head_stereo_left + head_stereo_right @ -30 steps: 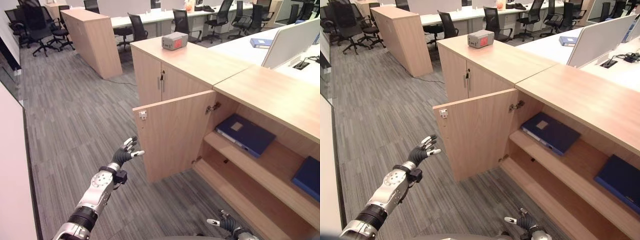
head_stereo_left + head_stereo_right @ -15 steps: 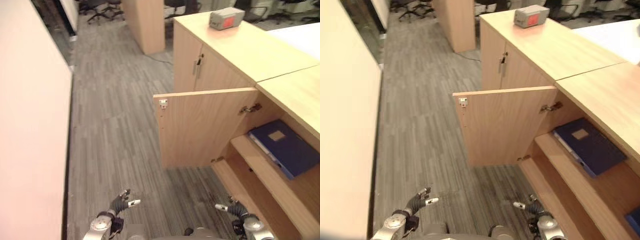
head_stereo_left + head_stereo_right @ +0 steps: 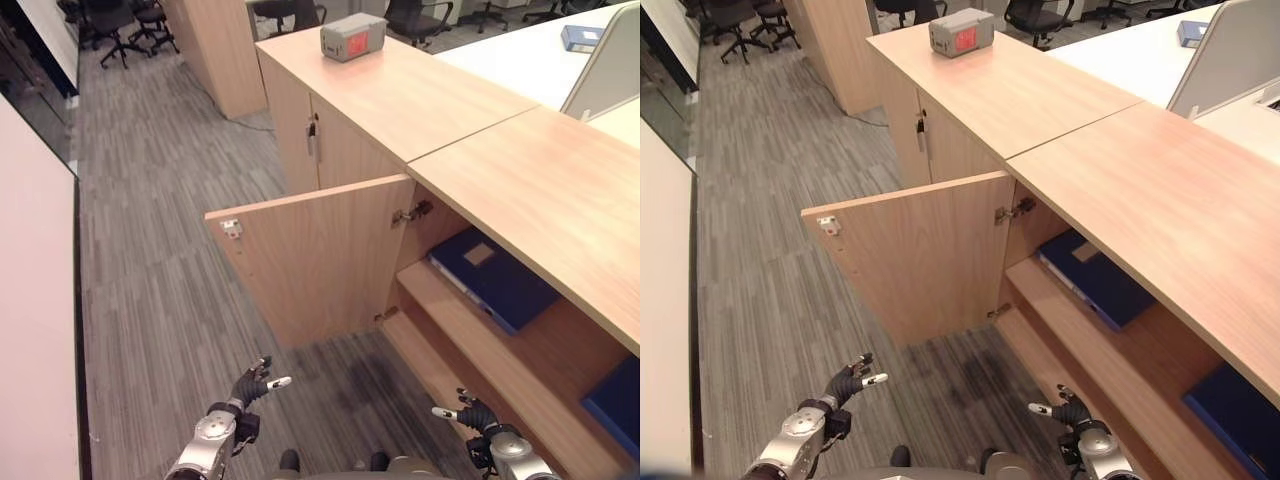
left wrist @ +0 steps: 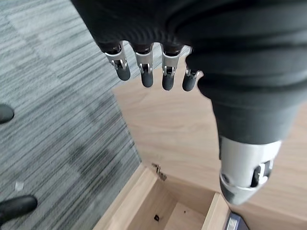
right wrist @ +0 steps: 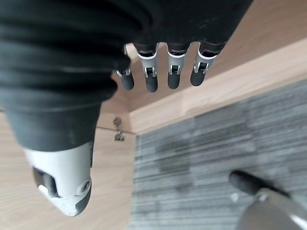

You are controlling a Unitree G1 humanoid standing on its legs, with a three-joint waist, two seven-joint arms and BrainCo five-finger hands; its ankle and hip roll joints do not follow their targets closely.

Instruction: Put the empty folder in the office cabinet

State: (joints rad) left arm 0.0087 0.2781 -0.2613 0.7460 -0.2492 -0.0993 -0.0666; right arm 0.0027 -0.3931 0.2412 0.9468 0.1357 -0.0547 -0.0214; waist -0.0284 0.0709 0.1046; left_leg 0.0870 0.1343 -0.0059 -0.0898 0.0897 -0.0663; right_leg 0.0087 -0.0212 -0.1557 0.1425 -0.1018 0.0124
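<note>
Blue folder (image 3: pixel 492 276) lying flat on the upper shelf (image 3: pixel 520 345) of the open office cabinet (image 3: pixel 1120 330), just inside the hinge side; whether empty cannot be told. Second blue folder (image 3: pixel 612 378) further right on the same shelf, partly cut off. Placement judged complete, assuming the near folder is the task's own. Cabinet door (image 3: pixel 315 255) standing wide open over the grey carpet floor (image 3: pixel 150 270); closing it possibly outstanding.

Left hand (image 3: pixel 252 384) low and near, in front of the door, fingers spread and relaxed, holding nothing. Right hand (image 3: pixel 470 413) low at the near right, before the lower shelf (image 3: pixel 1060 370), fingers likewise straight and empty.

Head views give the cabinet's wooden top surface (image 3: pixel 420 95) with a grey box (image 3: pixel 353 37) at the far end, and office chairs (image 3: pixel 125 20) beyond. Left wrist view adds the door hinge (image 4: pixel 157 171) from above. Right wrist view confirms extended fingers (image 5: pixel 151 79) above carpet and the cabinet's base edge.
</note>
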